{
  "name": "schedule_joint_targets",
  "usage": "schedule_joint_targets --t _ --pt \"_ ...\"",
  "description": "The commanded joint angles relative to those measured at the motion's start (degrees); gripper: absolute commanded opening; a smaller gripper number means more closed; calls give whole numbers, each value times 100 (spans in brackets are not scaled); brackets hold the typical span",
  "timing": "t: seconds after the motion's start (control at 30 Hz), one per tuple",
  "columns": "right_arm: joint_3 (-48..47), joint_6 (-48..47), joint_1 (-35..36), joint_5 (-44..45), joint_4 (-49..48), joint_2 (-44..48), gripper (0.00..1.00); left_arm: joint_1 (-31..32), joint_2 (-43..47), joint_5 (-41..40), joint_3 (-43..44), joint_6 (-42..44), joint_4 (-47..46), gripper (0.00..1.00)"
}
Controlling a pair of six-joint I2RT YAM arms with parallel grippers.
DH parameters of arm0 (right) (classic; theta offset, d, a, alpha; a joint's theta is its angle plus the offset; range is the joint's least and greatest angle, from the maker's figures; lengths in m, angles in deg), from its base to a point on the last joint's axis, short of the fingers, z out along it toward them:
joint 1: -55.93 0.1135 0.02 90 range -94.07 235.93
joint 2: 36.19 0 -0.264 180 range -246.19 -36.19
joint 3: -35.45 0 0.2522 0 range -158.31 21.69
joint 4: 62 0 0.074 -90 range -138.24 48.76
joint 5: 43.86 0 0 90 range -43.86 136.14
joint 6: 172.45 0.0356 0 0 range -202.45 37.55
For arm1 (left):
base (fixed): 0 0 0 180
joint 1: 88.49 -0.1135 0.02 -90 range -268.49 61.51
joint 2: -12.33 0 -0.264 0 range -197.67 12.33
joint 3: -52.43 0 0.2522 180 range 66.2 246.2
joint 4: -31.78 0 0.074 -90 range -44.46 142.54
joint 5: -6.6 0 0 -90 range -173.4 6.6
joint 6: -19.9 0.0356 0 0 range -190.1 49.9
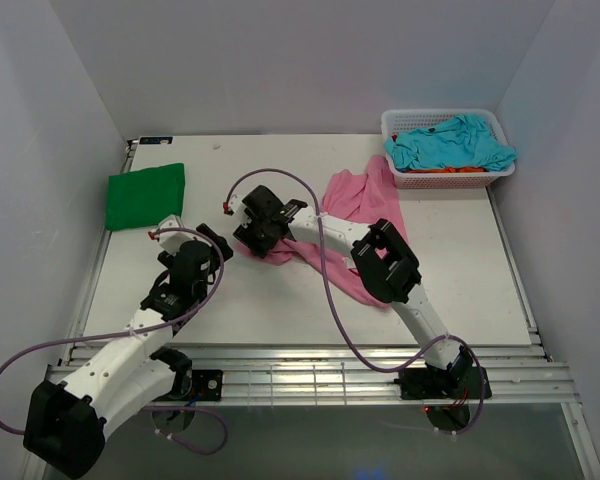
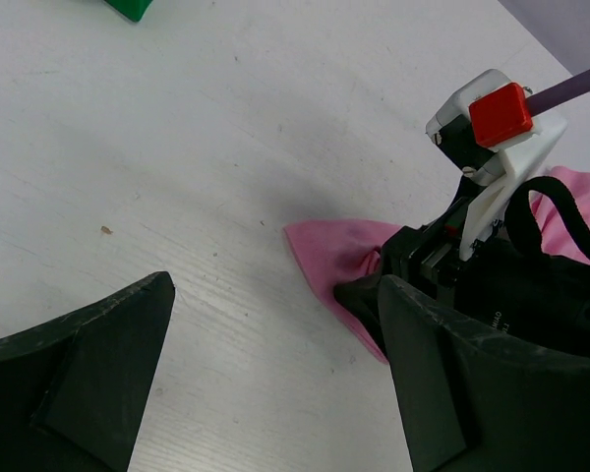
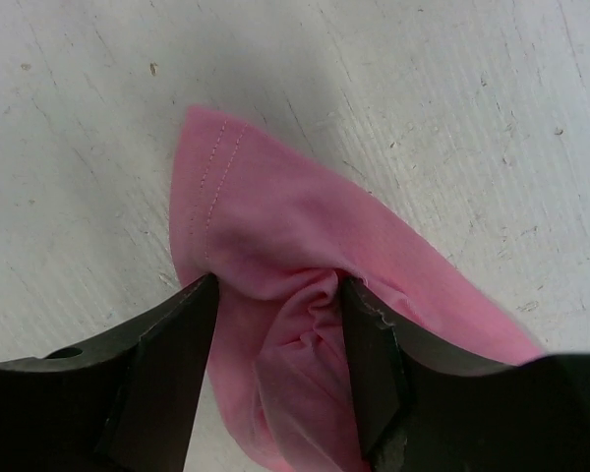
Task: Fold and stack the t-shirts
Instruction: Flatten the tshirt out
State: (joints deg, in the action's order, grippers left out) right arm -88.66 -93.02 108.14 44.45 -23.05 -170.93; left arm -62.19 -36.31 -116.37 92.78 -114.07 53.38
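The pink t-shirt (image 1: 355, 195) lies crumpled across the middle of the table, one corner pulled out to the left. My right gripper (image 1: 252, 235) is down on that corner. In the right wrist view its jaws (image 3: 277, 290) stand apart, with the bunched pink cloth (image 3: 275, 206) lying loose between them. My left gripper (image 1: 218, 245) hovers just left of it, open and empty (image 2: 275, 295), with the pink corner (image 2: 334, 251) ahead of its right finger. A folded green t-shirt (image 1: 146, 196) lies at the far left. Turquoise (image 1: 450, 145) and orange (image 1: 460, 170) t-shirts sit in the basket.
The white mesh basket (image 1: 450, 182) stands at the back right corner of the table. The right arm's red-capped fitting (image 2: 500, 113) and purple cable sit close in front of my left gripper. White walls enclose the table on three sides.
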Motion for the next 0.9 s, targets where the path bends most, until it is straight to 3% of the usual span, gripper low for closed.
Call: schedule_joint_targets --t 0.0,0.07,0.13,0.17,0.2,0.33,0.5,0.63,0.77,0.87 --pt "39 -139 9 143 21 -70 59 -38 162 -174 4 55 166 95" --pt "39 -139 9 126 4 -123 53 -38 206 -183 -5 55 183 95" --pt "39 -112 9 134 -5 -158 32 -38 215 -183 -5 55 201 95" --pt "31 -103 9 143 -5 -193 14 -38 224 -183 -13 55 218 95" --pt "31 -95 9 134 12 -211 9 -38 215 -192 -13 46 218 95" --pt "65 -60 9 143 4 -272 8 -38 232 -245 -13 2 280 95" --pt "93 169 9 704 -181 376 8 -38 390 -490 92 -130 561 95" --pt "-758 231 9 1091 99 1211 8 -46 470 -649 180 -226 702 95" --pt "-2251 196 9 1557 618 1835 8 -46 435 -588 215 -384 763 95" --pt "-2360 125 9 1812 514 2678 8 -46 443 -544 198 -464 781 95"
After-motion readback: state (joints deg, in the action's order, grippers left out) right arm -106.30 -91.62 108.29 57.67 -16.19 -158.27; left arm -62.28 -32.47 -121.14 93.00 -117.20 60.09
